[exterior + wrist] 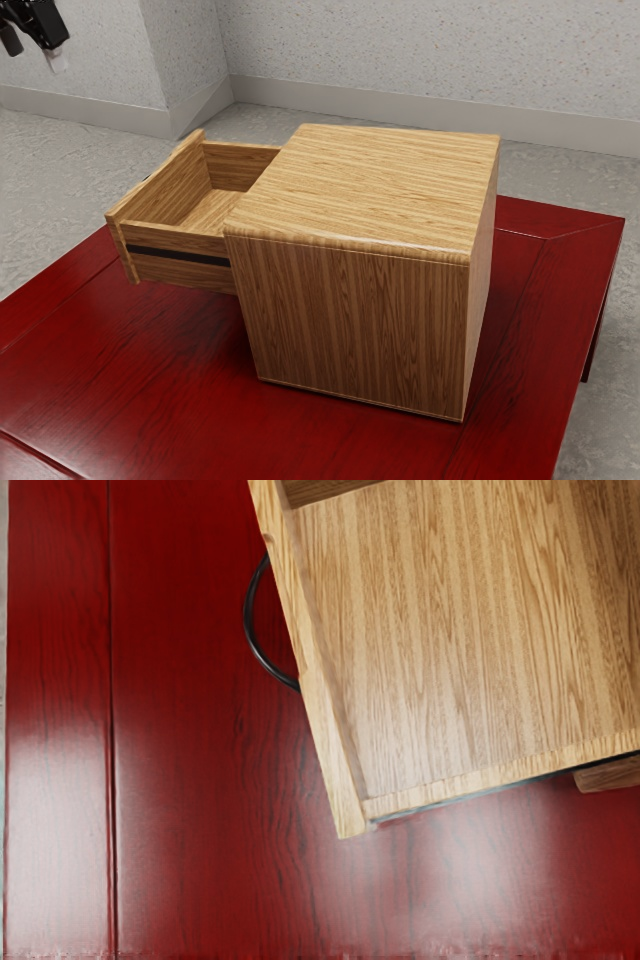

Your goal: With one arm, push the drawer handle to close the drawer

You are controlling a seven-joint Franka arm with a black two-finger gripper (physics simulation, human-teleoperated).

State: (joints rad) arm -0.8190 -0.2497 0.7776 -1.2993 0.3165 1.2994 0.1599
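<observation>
- Fingers spread, the black gripper [34,52] hangs empty beyond the cabinet's [360,320] open drawer [170,272].
- The drawer juts from the cabinet; closing appears not yet begun, the whole push left.
- The wrist view reveals the handle [248,628] (a dark, curved bar); the exterior view, the cabinet's top.

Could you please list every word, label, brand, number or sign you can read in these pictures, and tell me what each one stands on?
There is no readable text in either view: I see only wood grain on the cabinet, the open drawer and the red table, and no lettering on the drawer's black handle.
</observation>
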